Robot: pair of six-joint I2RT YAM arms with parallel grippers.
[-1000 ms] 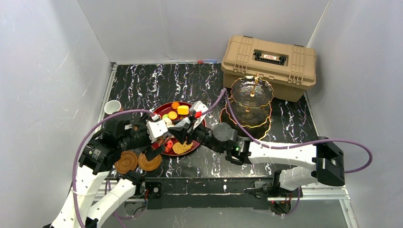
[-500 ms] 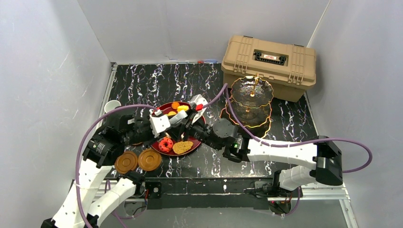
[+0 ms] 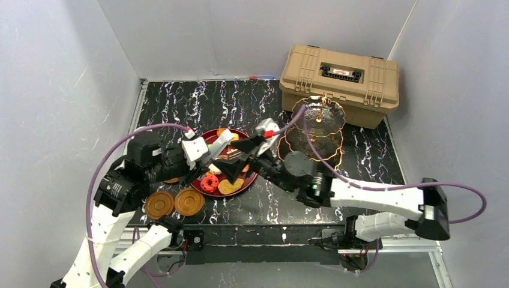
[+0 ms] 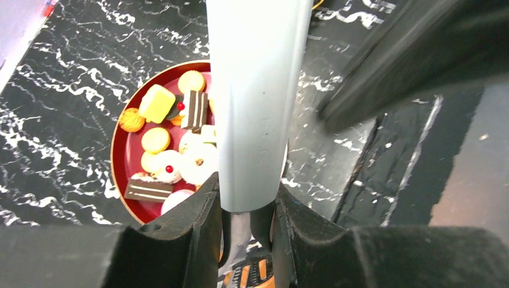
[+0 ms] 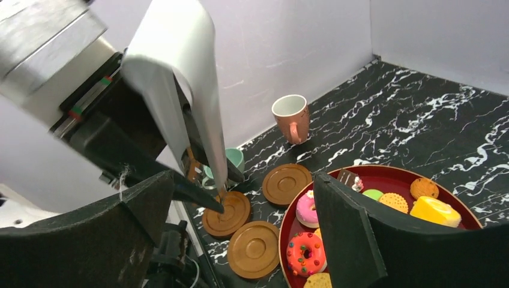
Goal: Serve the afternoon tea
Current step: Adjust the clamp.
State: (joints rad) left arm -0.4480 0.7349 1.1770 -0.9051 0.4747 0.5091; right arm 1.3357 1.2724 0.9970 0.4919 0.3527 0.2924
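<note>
My left gripper (image 4: 246, 204) is shut on the lower part of the metal tongs (image 4: 258, 90), which reach out over the red plate (image 4: 129, 144) of pastries (image 4: 157, 103). From above, the left gripper (image 3: 201, 157) and the tongs (image 3: 220, 141) are at the plate's left side. My right gripper (image 3: 237, 159) hangs open over the plate with nothing between its fingers (image 5: 354, 228). A pinkish cup (image 5: 292, 117) stands upright; the teal cup (image 5: 235, 159) is partly hidden behind the tongs (image 5: 180, 78). Three brown saucers (image 5: 288, 183) lie beside the plate. The glass three-tier stand (image 3: 318, 117) is at the right.
A tan plastic case (image 3: 339, 81) sits at the back right, just behind the stand. Both arms crowd together over the red plate (image 3: 207, 137). Two saucers (image 3: 189, 201) lie near the front edge on the left. White walls close in on three sides.
My left gripper has shut on the tongs and lifted a little. My right gripper has opened, let go of them and drawn back to the right.
</note>
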